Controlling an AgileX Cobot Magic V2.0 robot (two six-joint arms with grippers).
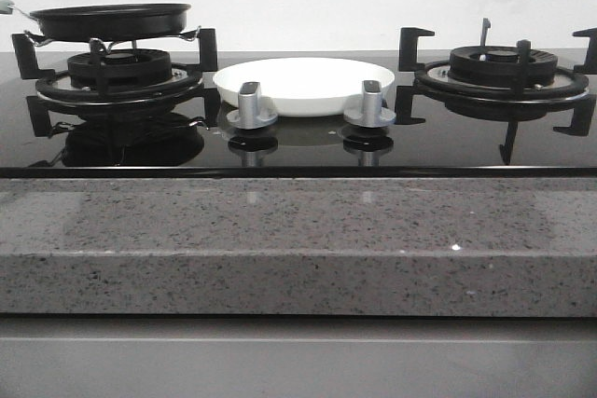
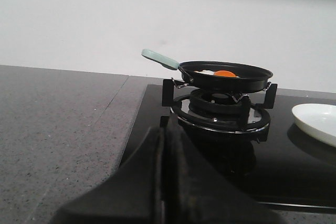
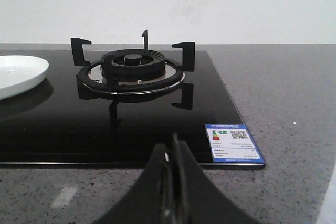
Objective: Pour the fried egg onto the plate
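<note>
Egg sits in pan on left burner, plate empty, both my grippers idle.

Egg [image 2: 220, 73] lies in the black pan [image 2: 226, 76], orange yolk showing; pan rests on the left burner [image 1: 119, 72], its pale green handle [image 2: 159, 59] pointing away from the plate. Plate [image 1: 304, 84] sits on the glass hob [image 1: 298, 142] between the two burners, just behind the two knobs [image 1: 252, 107]. Right burner [image 3: 134, 66] is bare. My left gripper [image 2: 165, 182] has fingers pressed together, holding nothing, near the hob's edge. Right gripper [image 3: 172, 192] likewise pressed together, beside the energy label [image 3: 232, 142].
</note>
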